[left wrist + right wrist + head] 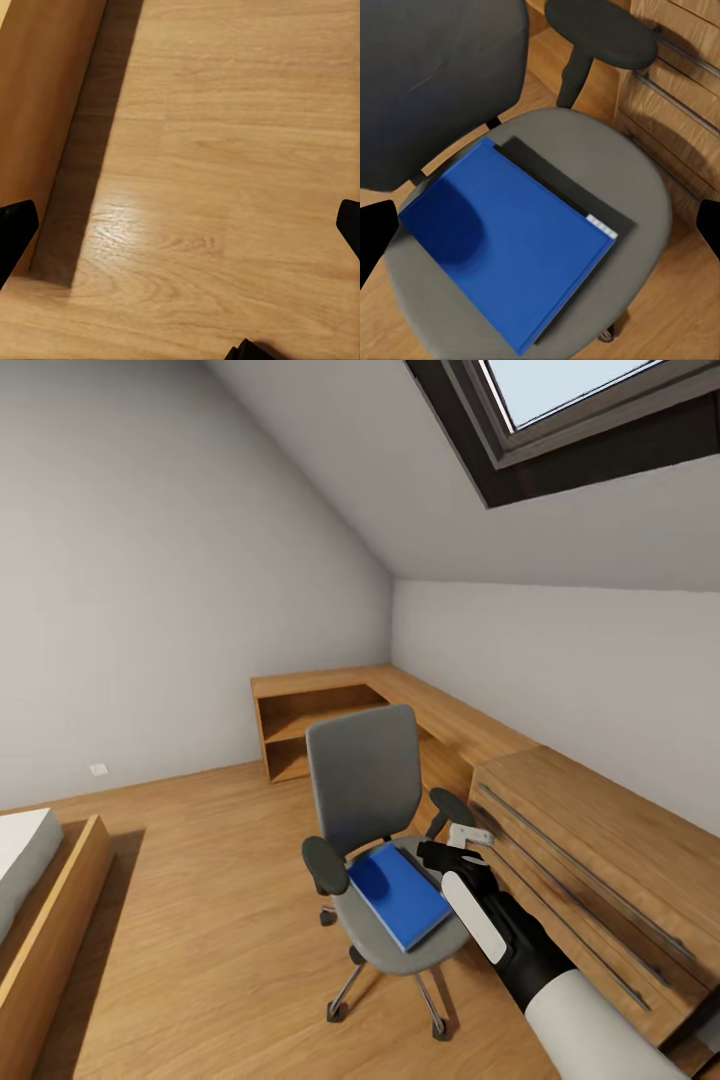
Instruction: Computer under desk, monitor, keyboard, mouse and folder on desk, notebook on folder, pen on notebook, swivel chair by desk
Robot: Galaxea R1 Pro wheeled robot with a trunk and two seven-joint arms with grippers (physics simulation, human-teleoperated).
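Note:
The grey swivel chair [365,790] with black armrests stands on the wood floor beside the low cabinets. Flat on its seat [641,180] lies the bright blue folder [398,895], which also shows in the right wrist view [510,247]. A thin black strip [556,182] sticks out along one edge of the folder; I cannot tell what it is. My right gripper [452,848] hovers open just above the seat's cabinet side, and its fingertips [375,236] stand wide apart over the folder. My left gripper [181,225] hangs open over bare floor, holding nothing.
Light-wood cabinets with drawer rails [590,880] run along the right wall, close to the chair's armrest [450,805]. An open wooden shelf unit [310,725] fills the far corner. A wooden bed frame [50,920] stands at left, its side [45,90] near the left gripper. A sloped ceiling with a skylight [590,420] is overhead.

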